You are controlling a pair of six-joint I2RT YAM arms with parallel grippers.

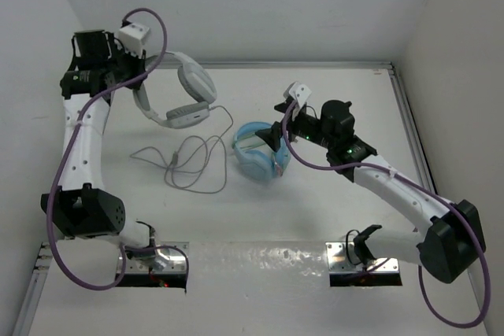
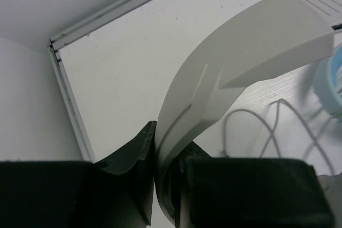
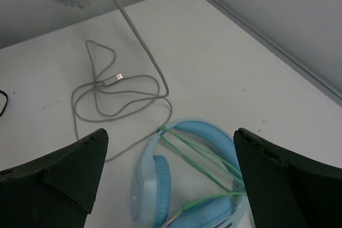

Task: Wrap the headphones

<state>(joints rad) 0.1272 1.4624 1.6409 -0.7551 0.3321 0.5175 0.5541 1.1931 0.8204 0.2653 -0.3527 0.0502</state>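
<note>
We see the left gripper [image 1: 135, 68] at the far left of the surface [image 1: 315, 218], closed tight on the grey headband [image 2: 240, 52] of the white headphones [image 1: 189, 96]. In the left wrist view its two dark fingers [image 2: 141, 153] pinch the band from both sides, and the band arches up and away to the right. From above, the two pale ear cups lie to the right of that gripper, one nearer the back wall and one nearer us. They hang in the air, clear of the surface.

The thin whitish cable [image 1: 193, 163] leaves the nearer cup and lies in loose loops on the surface, between the white headphones and the light blue headphones [image 1: 256, 151]. In the right wrist view its metal plug [image 3: 113, 79] sits inside those loops.

The right gripper [image 3: 171, 137] is spread wide and holds nothing. It hangs over the light blue headphones near the middle of the surface, and its fingers stand apart on either side of them in its own view. One strand of the cable runs up close to the blue pair's rim.
</note>
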